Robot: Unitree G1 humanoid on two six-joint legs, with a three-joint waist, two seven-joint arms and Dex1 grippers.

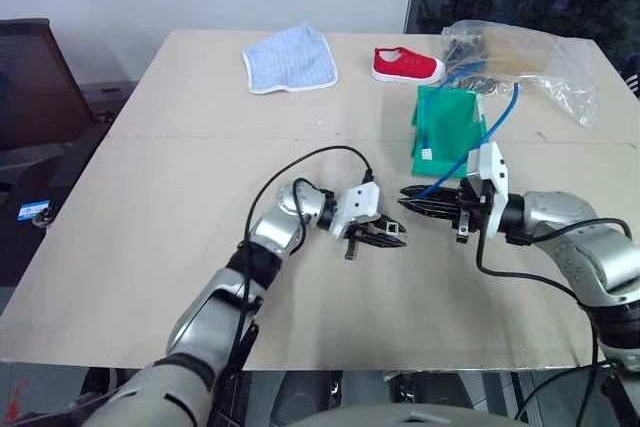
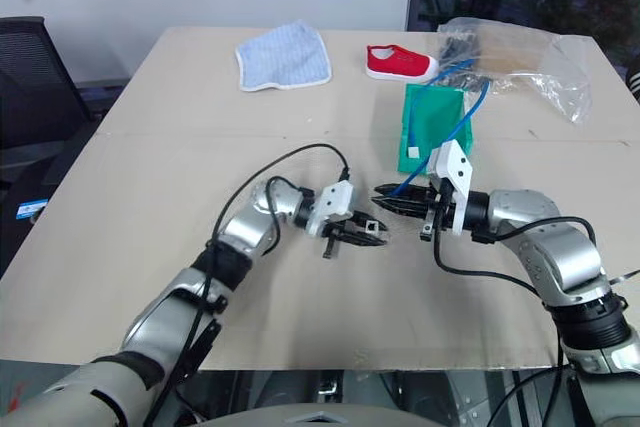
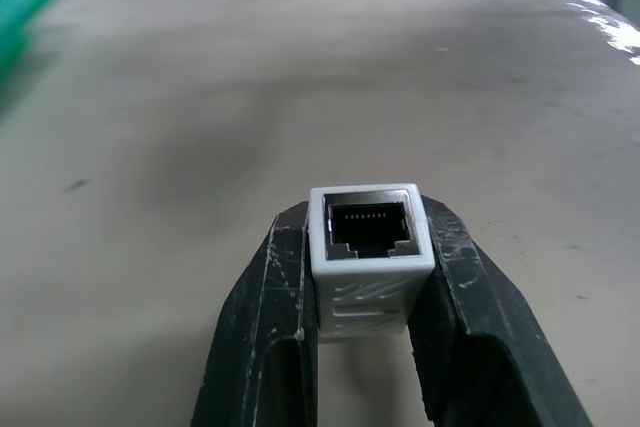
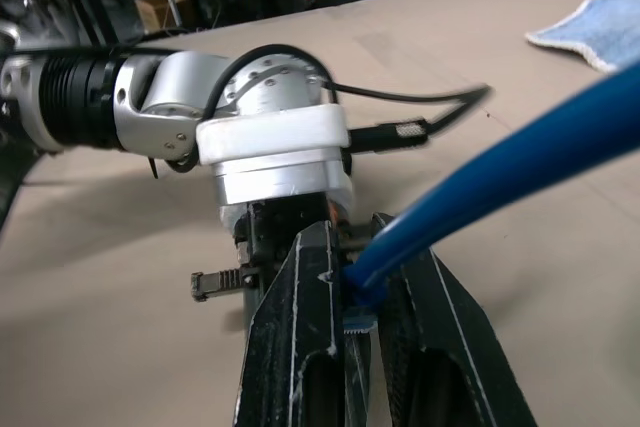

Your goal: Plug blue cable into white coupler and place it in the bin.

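Near the middle of the head view, just below centre, the left gripper (image 1: 392,235) is clamping the white coupler (image 3: 371,235) between its two black fingers (image 3: 262,332), and the coupler is sitting with its long axis along the fingers and its dark square socket facing back and up, toward the wrist camera and the head camera. A row of fine metal contacts is showing inside that socket; no lettering can be read on its white shell. Facing it from the right of centre, the right gripper (image 1: 412,197) is pinching the blue cable (image 1: 478,142) close to its plug end, its jaws narrowed onto the wire. The held end is pointing down, with a small gap between the two grippers' tips. From the grip the cable is arching up and to the right across the bin (image 1: 437,117), which is standing on the table (image 1: 180,197) in the upper right of centre, just above the right gripper. A small white label is sitting on the bin's near edge, too small to read.
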